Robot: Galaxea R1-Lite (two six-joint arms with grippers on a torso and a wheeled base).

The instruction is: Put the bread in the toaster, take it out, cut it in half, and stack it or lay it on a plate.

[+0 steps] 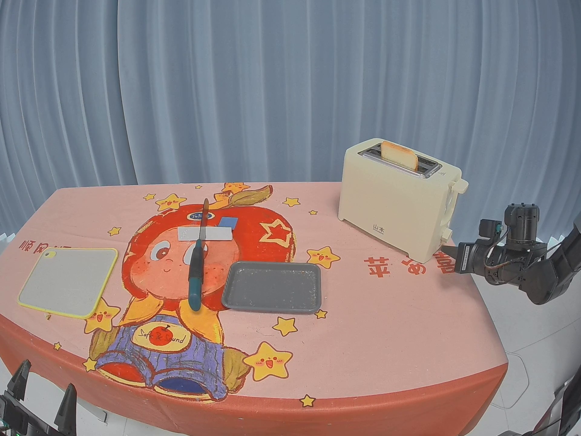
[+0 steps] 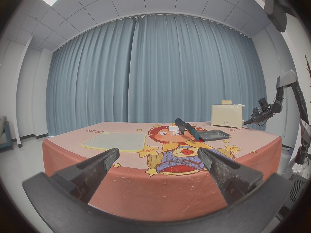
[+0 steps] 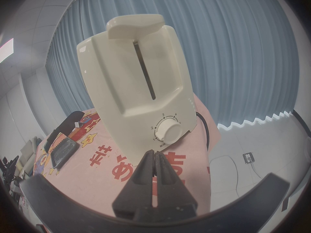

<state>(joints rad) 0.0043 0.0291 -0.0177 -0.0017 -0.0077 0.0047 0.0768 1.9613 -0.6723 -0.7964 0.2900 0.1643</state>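
At the near left corner of the counter point(image 1: 393, 334), below its edge, we see the left pincer point(image 1: 43, 392) with its two fingers spread wide and nothing between them. It looks across the whole cloth-covered top from there.

On the counter's left side lies the cutting board point(image 1: 68, 281), pale with a yellow rim, flat and bare. To its right lies the knife point(image 1: 196, 261), its teal handle toward us. Its blade points away and rests across a small white block point(image 1: 206, 233), so the blade end is propped up. Just right of the knife, close to the handle, sits the grey tray point(image 1: 272, 287), flat on the cloth. The knife thus lies between the board and the tray.

Farther back, toward the right edge, stands the cream toaster point(image 1: 396, 198), well apart from the tray. The bread point(image 1: 399, 155) stands in one of its top slots, its browned upper part sticking out above the slot.

Off the counter's right edge, the right pincer point(image 3: 155, 154) has its fingers pressed together, empty, pointing at the toaster's control end. That end faces it with the lever point(image 3: 136, 25) at the top of its track, a round dial point(image 3: 168, 130) below, and a dark cord point(image 3: 204, 130) trailing off the cloth. The toaster's body stands between this pincer and the bread.

Behind everything hangs a blue-grey curtain point(image 1: 290, 74).
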